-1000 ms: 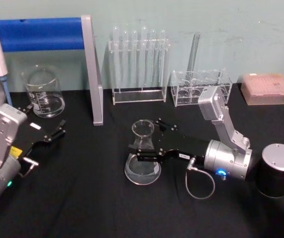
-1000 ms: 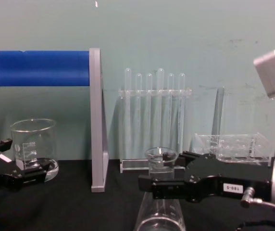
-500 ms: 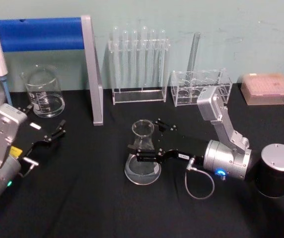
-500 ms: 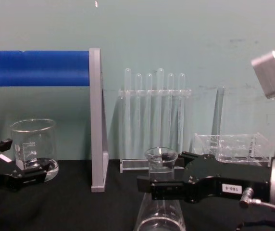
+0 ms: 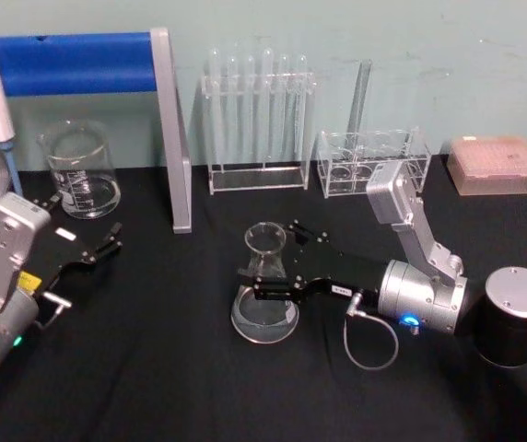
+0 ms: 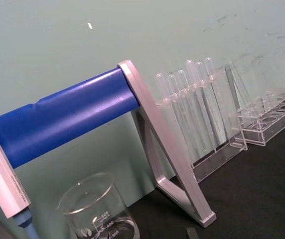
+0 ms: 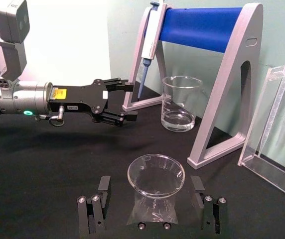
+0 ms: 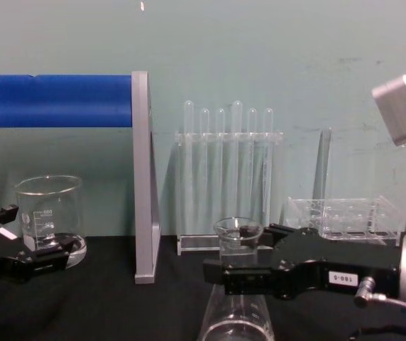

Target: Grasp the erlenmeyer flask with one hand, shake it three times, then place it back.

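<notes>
— How far along was it?
— Barely begun, I'd judge. The right claw (image 7: 151, 185) sat spread either side of the neck of the erlenmeyer flask (image 5: 263, 310), fingers clear of the glass. Closing, three shakes and the set-down all seemed left.
— And the flask?
— Upright on the counter (image 5: 153, 368), in front of the test-tube rack (image 5: 256, 120). It was clear glass with a wide base and a flared rim. Its contents I couldn't tell.
— The other arm?
— The left claw (image 7: 130, 101) was parked with its fingers apart, well left of that rack.
</notes>
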Available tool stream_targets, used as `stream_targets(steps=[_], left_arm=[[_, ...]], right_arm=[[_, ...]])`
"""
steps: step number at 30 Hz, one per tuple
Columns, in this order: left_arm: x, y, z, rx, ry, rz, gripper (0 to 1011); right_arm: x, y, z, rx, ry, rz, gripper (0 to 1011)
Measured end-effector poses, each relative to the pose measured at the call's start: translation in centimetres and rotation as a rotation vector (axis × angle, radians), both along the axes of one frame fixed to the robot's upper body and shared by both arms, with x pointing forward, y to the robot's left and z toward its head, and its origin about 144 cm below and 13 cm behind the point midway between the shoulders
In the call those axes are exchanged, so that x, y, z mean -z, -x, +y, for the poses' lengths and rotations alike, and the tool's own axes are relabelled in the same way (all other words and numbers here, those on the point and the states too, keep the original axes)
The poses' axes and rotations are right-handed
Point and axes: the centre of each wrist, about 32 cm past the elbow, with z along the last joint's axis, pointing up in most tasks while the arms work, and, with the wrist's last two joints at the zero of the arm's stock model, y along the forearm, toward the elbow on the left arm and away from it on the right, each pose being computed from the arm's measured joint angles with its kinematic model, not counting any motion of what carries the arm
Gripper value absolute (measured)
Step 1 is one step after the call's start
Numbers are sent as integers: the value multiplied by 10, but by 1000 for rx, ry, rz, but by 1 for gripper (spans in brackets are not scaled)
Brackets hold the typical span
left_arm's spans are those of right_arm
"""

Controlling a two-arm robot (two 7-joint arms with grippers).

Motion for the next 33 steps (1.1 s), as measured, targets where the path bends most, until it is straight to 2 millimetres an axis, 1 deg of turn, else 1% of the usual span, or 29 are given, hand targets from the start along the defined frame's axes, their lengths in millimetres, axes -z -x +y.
stream_targets(steps=[13,16,17,20,21,22,23,25,27,29,30,32,33], left_arm=[[0,0,0,0,0,0,1001],[0,0,0,0,0,0,1001],[0,0,0,0,0,0,1000],[0,0,0,0,0,0,1001],[0,0,0,0,0,0,1001],[0,0,0,0,0,0,1001],[0,0,0,0,0,0,1001],[0,0,0,0,0,0,1001],[0,0,0,0,0,0,1001],[0,0,0,0,0,0,1001],[0,0,0,0,0,0,1001],[0,0,0,0,0,0,1001],[0,0,0,0,0,0,1001]], right_arm=[[0,0,0,0,-1,0,997],[0,0,0,0,-2,0,941],[0,0,0,0,-2,0,903],[0,0,0,0,-2,0,850],[0,0,0,0,-2,0,817],[0,0,0,0,-2,0,817],[0,0,0,0,-2,0,762],[0,0,0,0,-2,0,686],[0,0,0,0,-2,0,651],[0,0,0,0,-2,0,568],[0,0,0,0,-2,0,548],[0,0,0,0,-2,0,471],[0,0,0,0,-1,0,460]])
